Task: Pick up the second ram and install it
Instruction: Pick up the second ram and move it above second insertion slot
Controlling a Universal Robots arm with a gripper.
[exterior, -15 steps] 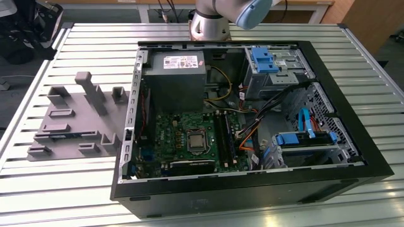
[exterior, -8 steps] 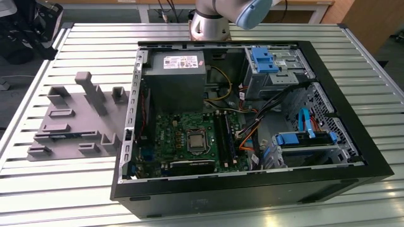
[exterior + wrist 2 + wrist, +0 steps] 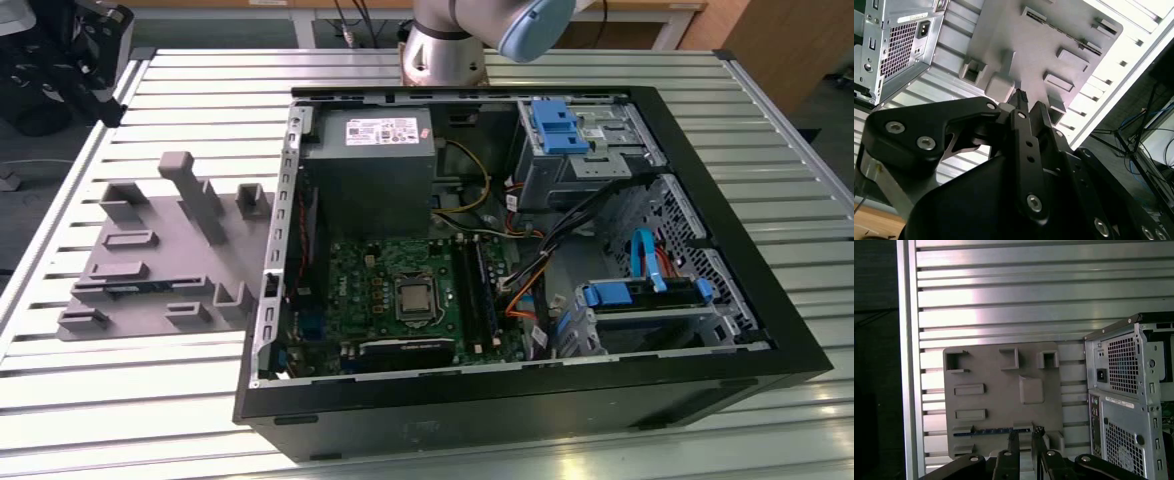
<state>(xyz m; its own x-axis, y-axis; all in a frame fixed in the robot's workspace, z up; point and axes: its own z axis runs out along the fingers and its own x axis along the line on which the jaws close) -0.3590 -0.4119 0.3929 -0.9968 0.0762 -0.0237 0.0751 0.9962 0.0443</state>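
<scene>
The second ram [image 3: 991, 431] is a slim blue stick lying in a slot of the grey holder tray [image 3: 1004, 410] on the slatted table. In the exterior view the ram [image 3: 134, 288] sits low on the tray [image 3: 174, 215], on the exterior view's left of the open computer case [image 3: 534, 400]. My gripper [image 3: 1025, 441] hangs well above the tray, in line with one end of the stick. Its fingers [image 3: 1014, 444] stand a narrow gap apart with nothing between them. The second wrist view also shows the gripper [image 3: 1026, 102] over the tray [image 3: 1039, 50].
Inside the case lie the green motherboard [image 3: 387, 290] with long black slots [image 3: 474, 285], a grey power-supply box [image 3: 374, 170], cables and blue drive brackets [image 3: 554, 125]. The arm's base [image 3: 447, 45] stands behind the case. Upright posts [image 3: 200, 200] rise from the tray.
</scene>
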